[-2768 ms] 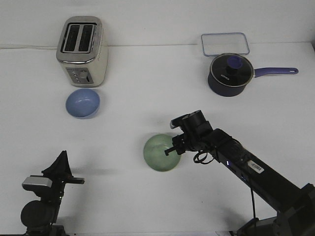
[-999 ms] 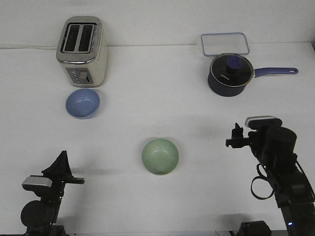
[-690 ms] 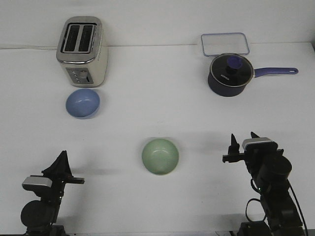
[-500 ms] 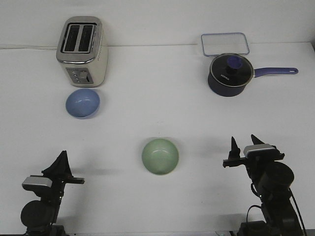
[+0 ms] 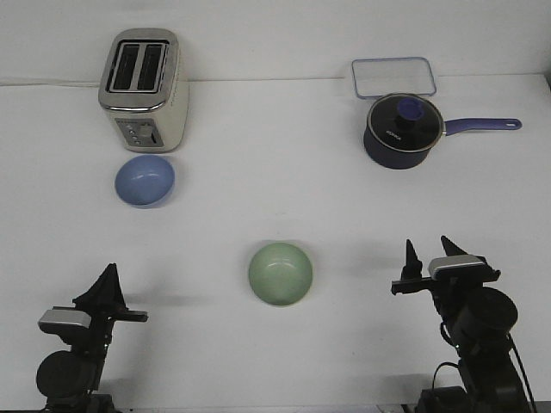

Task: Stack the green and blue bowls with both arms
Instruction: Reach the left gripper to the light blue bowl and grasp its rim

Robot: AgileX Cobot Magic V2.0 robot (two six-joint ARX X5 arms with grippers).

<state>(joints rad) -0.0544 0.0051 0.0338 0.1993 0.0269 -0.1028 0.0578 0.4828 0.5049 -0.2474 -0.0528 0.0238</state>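
Note:
The pale green bowl (image 5: 281, 274) sits upright on the white table, front centre, with nothing in it. The light blue bowl (image 5: 145, 180) sits upright at the left, just in front of the toaster. The two bowls are far apart. My right gripper (image 5: 429, 251) is at the front right, prongs pointing up and spread apart, empty, well to the right of the green bowl. My left gripper (image 5: 108, 277) is at the front left, prongs pointing up and meeting in one point, empty, well in front of the blue bowl.
A silver toaster (image 5: 144, 89) stands at the back left. A dark navy saucepan (image 5: 403, 131) with a purple handle stands at the back right, with a clear lidded container (image 5: 393, 76) behind it.
My right arm has let go of the green bowl's rim and drawn back to the front right. The bowl stays on the table. The left arm and blue bowl have not moved.

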